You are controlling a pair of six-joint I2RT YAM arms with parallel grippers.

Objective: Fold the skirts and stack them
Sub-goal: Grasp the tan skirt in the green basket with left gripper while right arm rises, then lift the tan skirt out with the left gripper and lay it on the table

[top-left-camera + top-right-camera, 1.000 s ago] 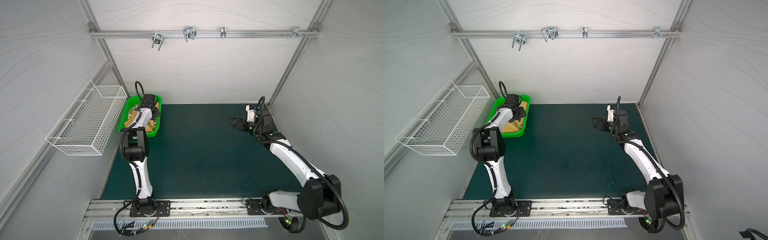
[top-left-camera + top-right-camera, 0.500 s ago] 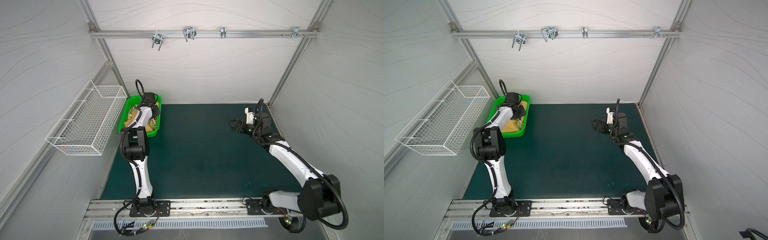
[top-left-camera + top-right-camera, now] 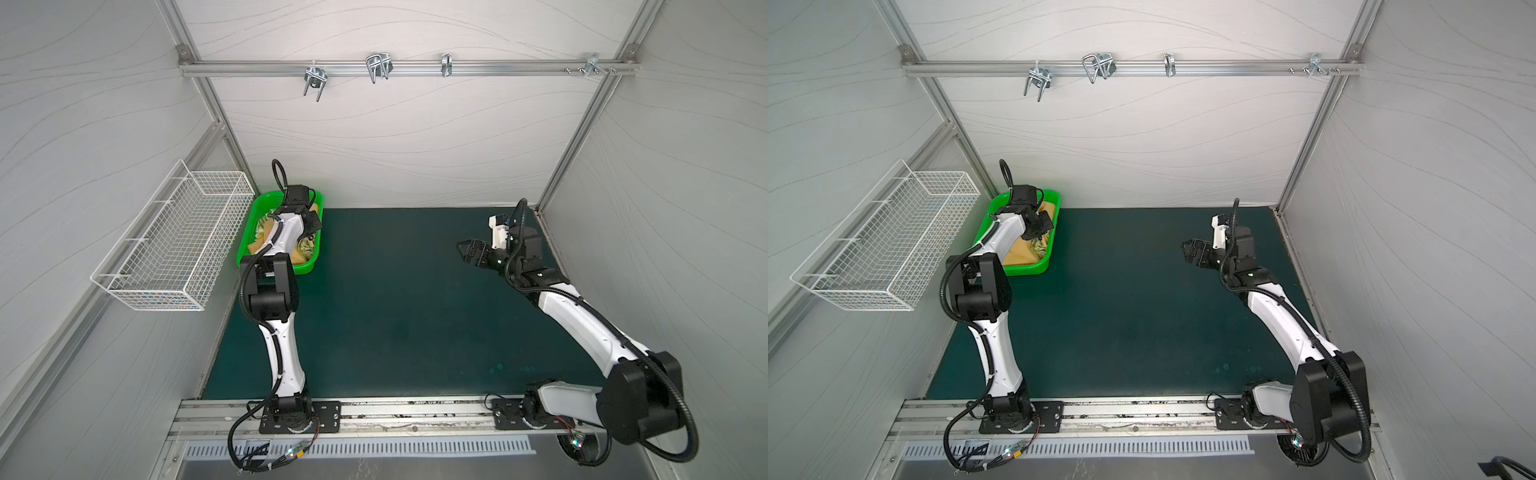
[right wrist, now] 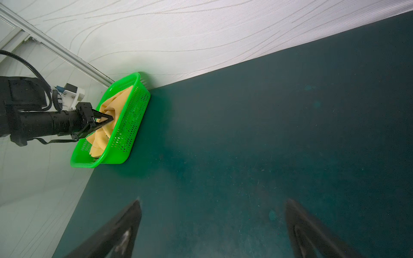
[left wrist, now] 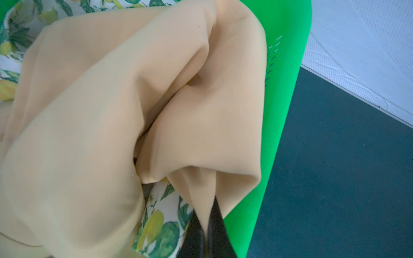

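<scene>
left pincer [image 4: 110, 118] closed tight on a fold of the yellow skirt [image 5: 111, 111], inside the green basket [image 4: 127, 134] at the back-left corner of the bench [image 3: 395, 311]. lemon-print skirt [image 5: 161, 223] in the same basket, mostly under the yellow one, both crumpled. right pincer [image 3: 462, 251] jaws spread wide, nothing held, hovering over the right side of the bench, well apart from the basket

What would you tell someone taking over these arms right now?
Left gripper: shut on a fold of the yellow skirt.
Right gripper: open, empty, above the mat.
Both skirts lie bunched in the basket, the lemon skirt partly under the yellow.
Done: nothing folded.
Left: lift each out, fold, stack.
</scene>
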